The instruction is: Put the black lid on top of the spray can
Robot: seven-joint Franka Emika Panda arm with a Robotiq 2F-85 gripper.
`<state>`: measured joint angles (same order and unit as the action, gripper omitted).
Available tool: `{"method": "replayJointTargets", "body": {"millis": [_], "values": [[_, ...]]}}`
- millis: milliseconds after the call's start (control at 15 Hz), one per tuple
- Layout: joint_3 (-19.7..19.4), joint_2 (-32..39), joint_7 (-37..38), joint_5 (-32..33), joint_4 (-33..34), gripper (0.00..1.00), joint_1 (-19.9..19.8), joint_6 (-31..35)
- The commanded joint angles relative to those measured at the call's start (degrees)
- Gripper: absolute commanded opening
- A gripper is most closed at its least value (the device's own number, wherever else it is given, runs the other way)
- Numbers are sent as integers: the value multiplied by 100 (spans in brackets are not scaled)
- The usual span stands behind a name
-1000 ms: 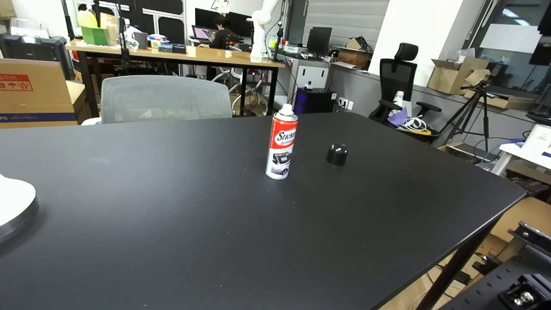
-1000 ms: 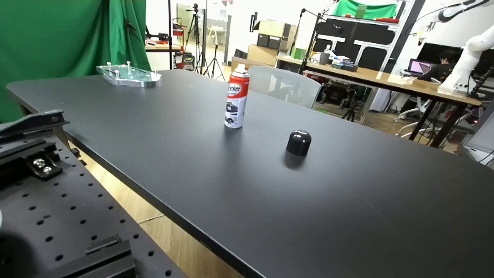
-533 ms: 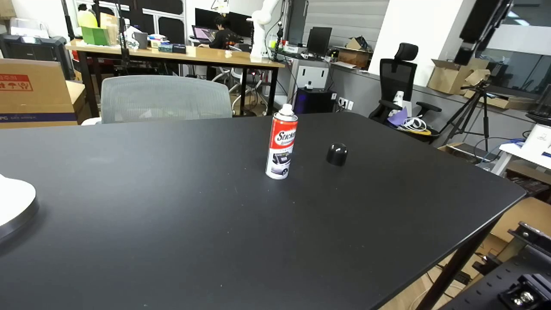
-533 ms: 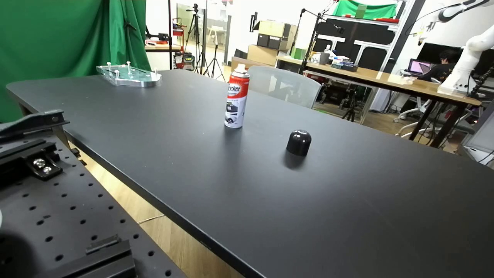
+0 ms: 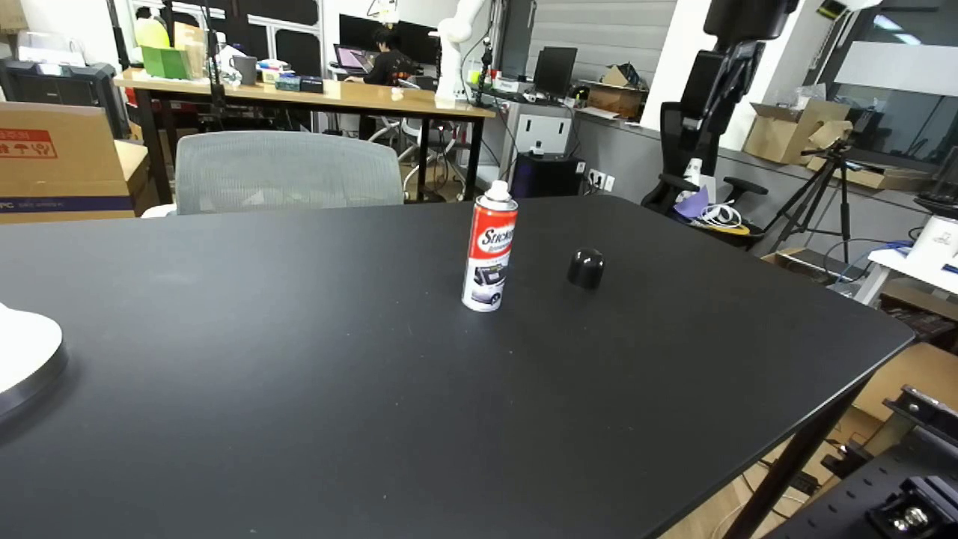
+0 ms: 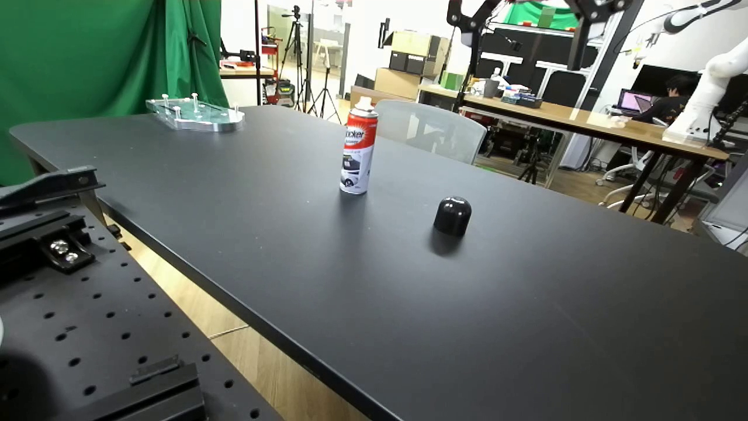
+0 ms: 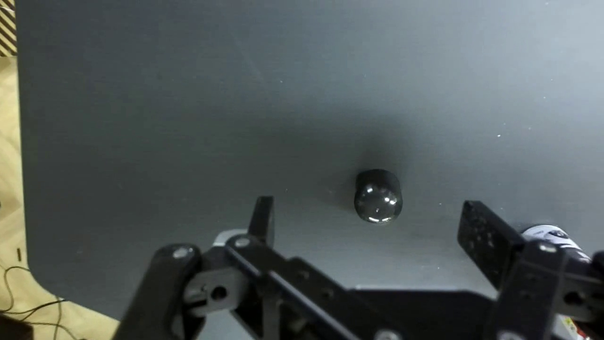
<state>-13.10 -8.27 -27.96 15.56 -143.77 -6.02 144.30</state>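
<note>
In the wrist view, the hand (image 7: 371,211), spread wide above the table (image 7: 165,108); beyond it, the black lid (image 7: 378,197), resting dome upward on the table. In an exterior view, behind the lid and apart from it, the upright, red-banded spray can (image 6: 357,152); farther back, a grey mesh chair (image 6: 429,128).

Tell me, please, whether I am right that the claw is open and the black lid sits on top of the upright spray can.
Not quite: the black lid is not on the spray can; it rests on the dark table, apart from the can, as both exterior views show. The claw is open, and the can upright.
</note>
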Motion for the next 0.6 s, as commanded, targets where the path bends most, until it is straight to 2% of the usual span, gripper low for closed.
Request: {"method": "replayJointTargets", "body": {"millis": [0, 67, 133, 400, 533], "values": [[99, 753, -400, -619, 578, 100, 46, 10], [151, 844, -526, -782, 655, 100, 23, -59], [196, 579, -307, -518, 346, 100, -63, 22], [259, 850, -432, -674, 542, 100, -77, 19], [297, 994, 53, -531, 577, 100, -74, 157]]}}
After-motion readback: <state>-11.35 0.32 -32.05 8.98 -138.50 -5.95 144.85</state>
